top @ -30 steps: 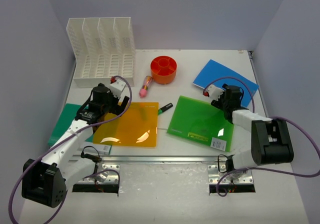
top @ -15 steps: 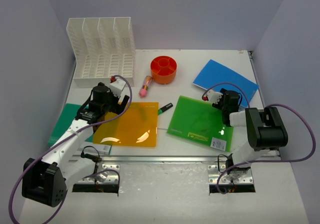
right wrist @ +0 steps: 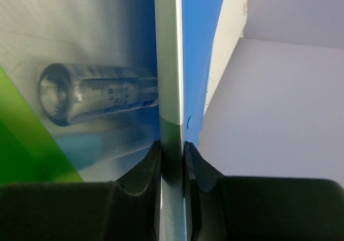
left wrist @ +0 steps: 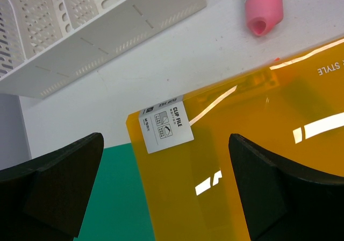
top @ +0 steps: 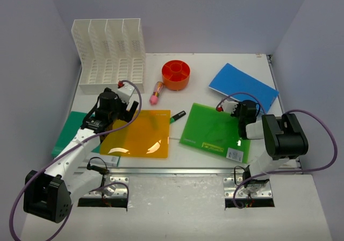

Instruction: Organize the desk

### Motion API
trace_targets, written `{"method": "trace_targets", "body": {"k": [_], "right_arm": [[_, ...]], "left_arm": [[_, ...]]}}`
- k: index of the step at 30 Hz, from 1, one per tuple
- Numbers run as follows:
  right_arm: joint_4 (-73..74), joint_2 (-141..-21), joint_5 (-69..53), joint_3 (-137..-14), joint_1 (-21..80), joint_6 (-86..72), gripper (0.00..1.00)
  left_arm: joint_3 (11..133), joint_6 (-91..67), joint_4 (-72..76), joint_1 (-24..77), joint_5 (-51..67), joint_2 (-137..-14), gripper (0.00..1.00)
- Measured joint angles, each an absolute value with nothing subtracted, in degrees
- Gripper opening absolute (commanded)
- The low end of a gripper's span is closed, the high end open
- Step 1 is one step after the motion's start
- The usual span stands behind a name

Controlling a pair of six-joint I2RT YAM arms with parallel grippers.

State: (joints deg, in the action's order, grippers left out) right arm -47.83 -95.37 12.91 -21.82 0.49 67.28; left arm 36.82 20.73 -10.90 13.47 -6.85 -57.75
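Desk: white top [top: 204,63], flat between lavender walls [top: 32,63]; front rail [top: 177,171] runs left-right; I cannot tell the longer side.
My left gripper [left wrist: 164,160]: fingers wide apart over orange clip file [left wrist: 258,144], its labelled corner.
My right gripper [right wrist: 172,144]: pinched on blue folder's edge [right wrist: 167,63], toward the desk's right edge.

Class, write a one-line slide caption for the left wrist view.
Open left hand above the orange clip file's labelled corner, white file rack and pink-capped pen beyond.
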Motion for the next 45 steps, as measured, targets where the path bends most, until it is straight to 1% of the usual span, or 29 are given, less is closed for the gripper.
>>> {"method": "trace_targets", "body": {"k": [3,7,11,16,21,26,31,38,41,45], "right_arm": [[-45.4,-91.6,12.7,-21.9,0.5,67.2,0.0],[-37.1,-84.4,11.3,-23.8,0.5,65.6,0.0],[-23.5,-78.4,7.8,-31.7,0.4,61.4,0.0],[-5.2,-73.7,0.7,-45.0,0.4,55.7,0.0],[12.4,-72.1,-7.6,-56.0,0.5,51.0,0.0],[29.0,-72.0,-16.2,-65.0,0.7,48.2,0.0],[41.8,-72.1,-23.2,-72.0,1.8,47.5,0.0],[55.1,-71.8,-26.7,-76.2,8.5,47.9,0.0],[59.0,-71.4,-26.7,-76.2,12.6,48.0,0.0],[61.6,-71.1,-25.3,-76.2,16.8,47.7,0.0]], "left_arm": [[36.8,20.7,-10.8,13.5,-6.9,-57.7,1.0],[36.9,20.7,-10.5,13.5,-7.1,-57.1,1.0],[38.4,20.4,-11.0,13.5,-7.2,-56.4,1.0],[43.5,19.4,-13.3,13.5,-4.5,-55.6,1.0],[48.5,18.3,-15.8,13.5,3.1,-52.7,0.99],[51.6,18.4,-16.8,13.5,13.9,-49.0,0.98],[55.1,21.2,-19.1,13.5,24.2,-47.5,0.92],[67.7,30.4,-30.5,13.5,36.2,-53.9,0.89],[73.0,34.8,-35.9,14.1,38.5,-57.3,0.89],[78.8,39.6,-41.8,16.9,39.3,-61.7,0.85]]}}
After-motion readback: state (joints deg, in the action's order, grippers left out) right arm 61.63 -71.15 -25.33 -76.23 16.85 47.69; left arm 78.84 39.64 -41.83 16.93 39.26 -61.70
